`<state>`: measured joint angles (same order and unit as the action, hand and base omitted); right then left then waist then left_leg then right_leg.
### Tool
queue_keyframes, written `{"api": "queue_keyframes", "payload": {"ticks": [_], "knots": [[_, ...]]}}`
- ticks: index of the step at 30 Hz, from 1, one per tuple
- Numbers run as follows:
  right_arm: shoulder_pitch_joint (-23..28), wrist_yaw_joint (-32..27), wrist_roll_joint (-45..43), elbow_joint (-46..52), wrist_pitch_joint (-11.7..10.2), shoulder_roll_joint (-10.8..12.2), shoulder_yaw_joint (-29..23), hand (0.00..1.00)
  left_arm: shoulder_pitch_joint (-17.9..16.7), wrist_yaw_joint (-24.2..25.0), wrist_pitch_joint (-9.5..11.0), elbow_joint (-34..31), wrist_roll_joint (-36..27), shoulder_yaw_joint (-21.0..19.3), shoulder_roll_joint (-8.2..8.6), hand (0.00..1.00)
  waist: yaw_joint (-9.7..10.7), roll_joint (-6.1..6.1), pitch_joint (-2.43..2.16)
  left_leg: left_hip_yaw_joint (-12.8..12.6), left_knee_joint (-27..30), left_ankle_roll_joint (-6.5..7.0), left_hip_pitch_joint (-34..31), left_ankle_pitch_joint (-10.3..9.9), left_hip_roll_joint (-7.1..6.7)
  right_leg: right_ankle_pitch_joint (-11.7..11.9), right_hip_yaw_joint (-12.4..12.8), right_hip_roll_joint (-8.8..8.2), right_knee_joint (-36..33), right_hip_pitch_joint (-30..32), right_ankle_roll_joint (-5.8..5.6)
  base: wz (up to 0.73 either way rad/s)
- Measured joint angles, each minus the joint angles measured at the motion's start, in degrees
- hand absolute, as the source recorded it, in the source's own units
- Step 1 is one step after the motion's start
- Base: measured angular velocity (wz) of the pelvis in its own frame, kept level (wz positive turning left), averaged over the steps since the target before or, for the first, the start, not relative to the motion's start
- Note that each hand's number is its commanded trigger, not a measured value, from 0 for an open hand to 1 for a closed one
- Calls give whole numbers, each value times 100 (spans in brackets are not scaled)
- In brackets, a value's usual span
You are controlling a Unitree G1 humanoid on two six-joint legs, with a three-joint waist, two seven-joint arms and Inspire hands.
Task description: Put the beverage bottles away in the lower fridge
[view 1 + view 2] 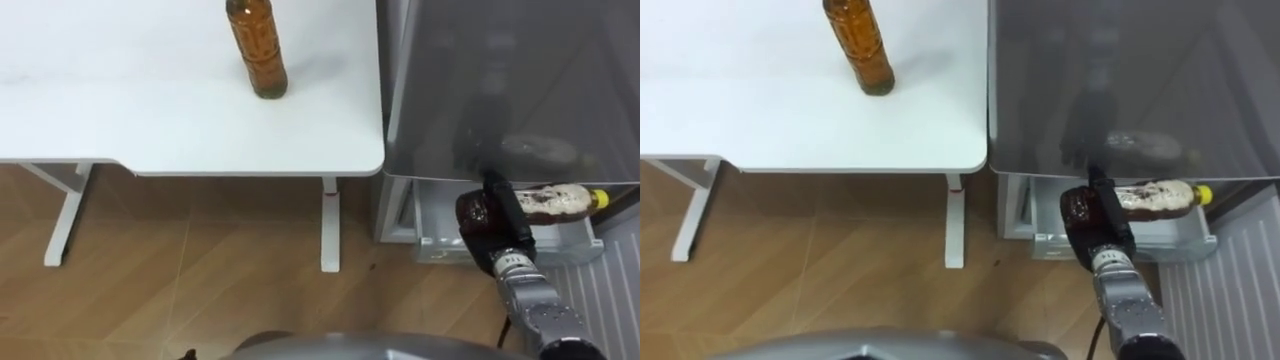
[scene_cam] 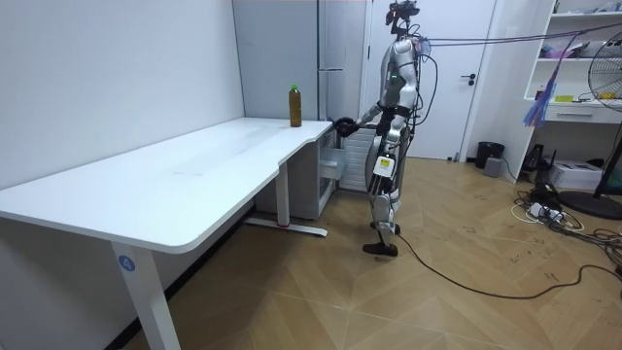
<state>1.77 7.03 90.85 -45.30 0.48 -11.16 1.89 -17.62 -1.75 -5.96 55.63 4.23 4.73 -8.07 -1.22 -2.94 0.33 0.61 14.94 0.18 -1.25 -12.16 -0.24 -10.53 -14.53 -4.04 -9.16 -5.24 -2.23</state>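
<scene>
**Counter** (image 1: 150,120): white top on white legs, taking up the left and middle of the eye views. Its right edge sits just beside the fridge. A wooden floor (image 1: 200,290) shows beneath it.

**Upright bottle** (image 1: 258,50): brown drink in a clear plastic bottle, standing on the counter towards its far right part. It is well apart from the robot hand, and its neck runs out of the top of the eye views.

**Fridge** (image 1: 500,80): grey cabinet right of the counter, with a dull sheen on its upper front panel.

**Lower drawer** (image 1: 585,245): pale compartment at the foot of the fridge, pulled out and open.

**Right robot hand** (image 1: 487,215): black, coming in from the lower right on a silver forearm and held over the open drawer. Its fingers are curled round one end of a second bottle and grip it.

**Held bottle** (image 1: 555,203): brown drink, lying roughly level above the drawer with its body pointing right, away from the hand. Its yellow cap (image 1: 601,198) is at the right end. Whether it touches the drawer cannot be told.

**Stance, room view:** the robot stands upright on the wooden floor before the fridge, at the counter's far end, with its right arm reached towards the fridge.
</scene>
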Motion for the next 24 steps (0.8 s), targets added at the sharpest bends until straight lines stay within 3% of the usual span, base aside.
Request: {"api": "queue_keyframes", "payload": {"ticks": [6, 10, 13, 15, 18, 22, 24], "knots": [[-739, 162, -70, -738, 171, -87, -94, 100, 263, 5, -62, 2, -23, 129, -54, 0, 112, -60, 73, 10, 103, 54, -521, 106, -40, -9, 33, -80, -344, 619, 8, 1], [-1126, 137, -69, -1166, 184, -159, -123, 100, 453, 20, -76, 2, -22, 464, -165, 0, 100, -80, 78, 16, 87, 77, -859, 228, -56, 58, 14, -105, -395, 987, 22, 4], [-1633, 27, -108, -1785, 206, -184, -432, 100, 556, 99, -64, 3, -21, 466, -170, 0, 80, -171, 103, -4, 80, 82, -1071, 293, -55, 111, 18, -112, -412, 1226, 37, 0], [-1885, -59, -106, -1956, 202, -312, -598, 100, 699, 122, -58, 22, -15, 451, -183, 0, -44, -236, 110, -104, 35, 91, -1294, 401, -66, 107, 27, -176, -583, 1578, 51, -4], [-2150, -125, -112, -2140, 192, -403, -738, 100, 961, 121, -42, 115, -24, 445, -193, 0, -120, -228, 128, -276, -24, 102, -1521, 500, -71, 71, 3, -247, -802, 1924, 81, 4], [-2460, -152, -229, -2410, 215, -442, -770, 100, 1145, 134, 20, 209, -42, 467, -190, 0, -150, -191, 154, -342, -76, 114, -1654, 538, -74, 62, 25, -272, -870, 2120, 90, -1], [-2594, -105, -281, -2532, 221, -569, -776, 100, 1246, 132, 29, 228, -32, 463, -197, 0, -185, -176, 164, -354, -20, 122, -1820, 546, -81, 61, 34, -292, -954, 2291, 90, 0]]}}
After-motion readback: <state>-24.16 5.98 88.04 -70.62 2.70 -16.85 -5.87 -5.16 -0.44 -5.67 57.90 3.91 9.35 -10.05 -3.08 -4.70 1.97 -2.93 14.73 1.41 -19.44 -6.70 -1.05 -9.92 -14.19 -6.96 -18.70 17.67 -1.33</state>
